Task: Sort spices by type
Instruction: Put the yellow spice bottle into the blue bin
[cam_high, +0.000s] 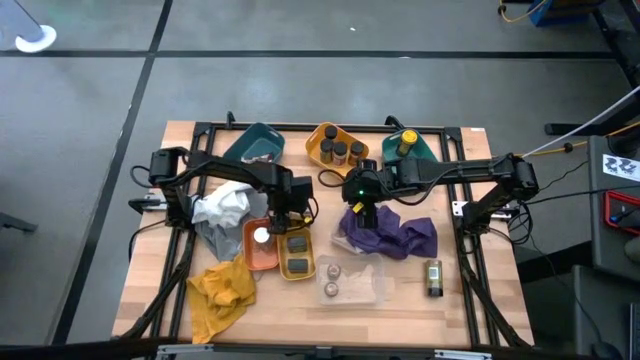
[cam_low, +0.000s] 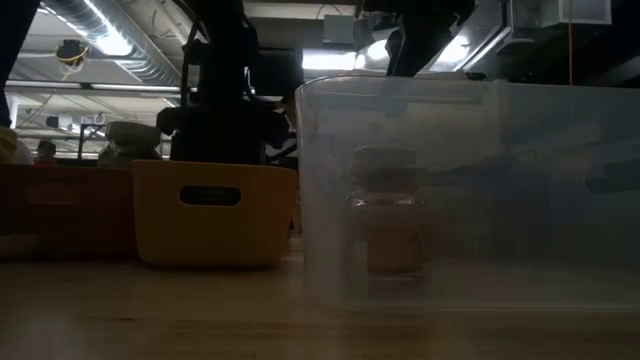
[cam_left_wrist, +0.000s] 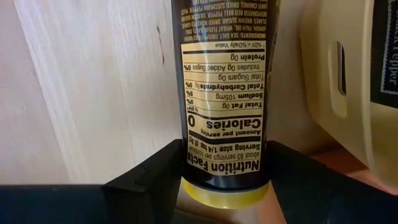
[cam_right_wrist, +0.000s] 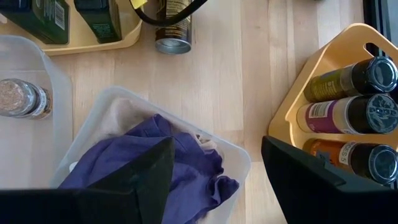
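In the low view a clear bin (cam_low: 470, 195) fills most of the picture, blurring the jar (cam_low: 387, 210) inside it and hiding the table behind, and both arms are cut off at the top. The left gripper (cam_left_wrist: 225, 180) reaches over the table's middle beside the yellow tray (cam_high: 296, 254), its jaws clamped on a dark jar with a yellow lid (cam_left_wrist: 225, 93). The right gripper (cam_right_wrist: 214, 171) hovers spread wide above the purple cloth (cam_right_wrist: 155, 163).

You have a dark jar (cam_left_wrist: 225, 93) with a yellow lid and cream label panel, four black-lidded jars (cam_right_wrist: 356, 118) in a yellow tray (cam_right_wrist: 292, 118), a purple cloth (cam_high: 392, 234), a mustard cloth (cam_high: 222, 290), teal tray (cam_high: 262, 138), pale wood table (cam_high: 470, 290)
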